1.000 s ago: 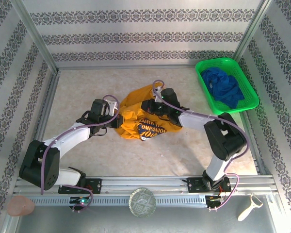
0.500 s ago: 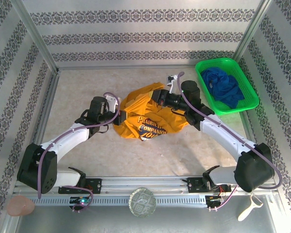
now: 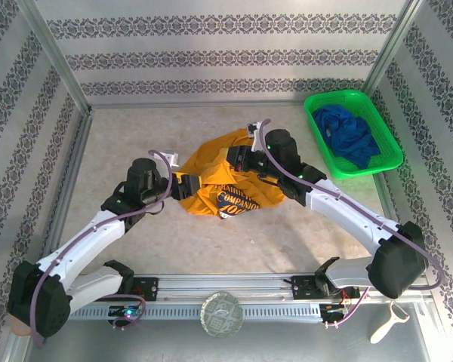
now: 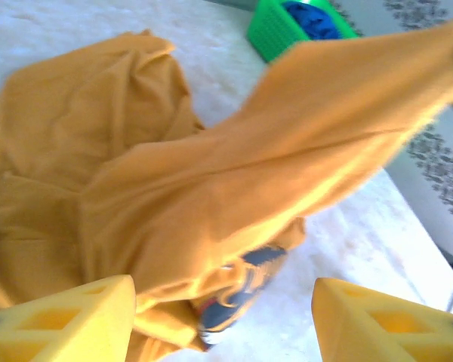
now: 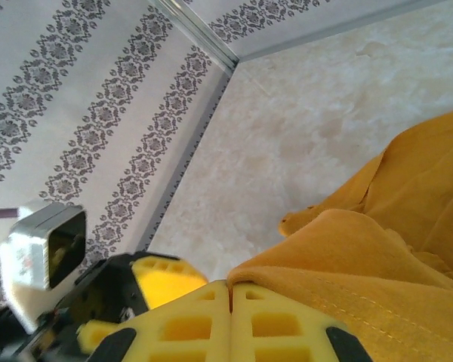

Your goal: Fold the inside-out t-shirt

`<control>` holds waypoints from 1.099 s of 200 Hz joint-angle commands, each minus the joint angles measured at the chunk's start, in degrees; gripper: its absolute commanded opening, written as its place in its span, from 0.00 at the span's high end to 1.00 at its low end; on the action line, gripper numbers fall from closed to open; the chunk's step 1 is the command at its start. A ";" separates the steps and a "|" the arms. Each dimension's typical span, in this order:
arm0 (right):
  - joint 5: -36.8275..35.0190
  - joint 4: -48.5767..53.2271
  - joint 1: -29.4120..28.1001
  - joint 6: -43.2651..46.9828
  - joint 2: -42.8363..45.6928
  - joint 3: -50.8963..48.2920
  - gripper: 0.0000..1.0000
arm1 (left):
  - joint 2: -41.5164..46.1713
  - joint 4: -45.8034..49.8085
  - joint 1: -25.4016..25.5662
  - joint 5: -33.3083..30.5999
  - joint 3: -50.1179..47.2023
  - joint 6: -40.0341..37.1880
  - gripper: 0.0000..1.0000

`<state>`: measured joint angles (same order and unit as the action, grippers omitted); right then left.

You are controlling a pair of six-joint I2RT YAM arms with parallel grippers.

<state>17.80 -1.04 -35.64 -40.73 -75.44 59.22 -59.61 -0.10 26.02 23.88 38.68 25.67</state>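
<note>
One pinch only on the inside-out t-shirt [image 3: 211, 162], frame centre.
Left end effector [image 3: 184, 185] gapes beside it; right end effector [image 5: 230, 290] clamped on its cloth. Risk: hem slips, cloth bunches on surface [image 3: 136, 136].

**Obstacles, placed from the t-shirt [image 3: 225, 181] heap**
- The left gripper [image 3: 187, 184] is crowding its left edge, with its jaws standing apart.
- The right gripper [image 3: 236, 160] is pinching a raised fold at its far side, and the arm is barring the right flank.
- A green basket [image 3: 317, 136] is sitting well off to its far right.

**Free room**
- Bare table [image 3: 128, 139] is lying open on its far left and near side.
</note>
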 commanded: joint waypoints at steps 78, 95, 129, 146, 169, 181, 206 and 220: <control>-9.34 1.13 -6.48 -1.37 -0.87 2.42 1.00 | -11.79 -14.73 15.77 -15.42 2.31 6.02 0.37; -9.71 1.14 -7.22 -1.64 -0.50 2.41 1.00 | -12.70 -14.97 16.06 -20.84 2.29 7.20 0.37; -9.99 1.08 -8.42 -2.66 -0.06 2.91 1.00 | -15.01 -12.91 15.99 -28.18 3.82 8.16 0.45; -10.06 0.89 -9.18 -3.15 -0.23 3.23 1.00 | -16.34 -13.26 15.99 -28.80 4.79 8.17 0.46; -10.16 0.45 -10.10 -3.87 -1.02 3.75 1.00 | -17.66 -15.10 15.99 -28.21 5.09 8.17 0.46; -10.12 0.00 -10.45 -4.15 -1.34 3.88 1.00 | -18.05 -15.88 15.99 -27.79 5.31 8.25 0.46; -10.23 -0.17 -10.65 -4.40 -1.60 4.31 1.00 | -18.61 -14.94 15.99 -28.25 5.97 7.65 0.73; -10.33 -0.02 -10.47 -4.31 -1.64 4.63 1.00 | -18.35 -15.09 15.52 -27.21 5.73 6.91 0.95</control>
<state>8.34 0.62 -45.76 -44.38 -76.69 61.49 -77.89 -12.93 41.30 -3.07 43.00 33.43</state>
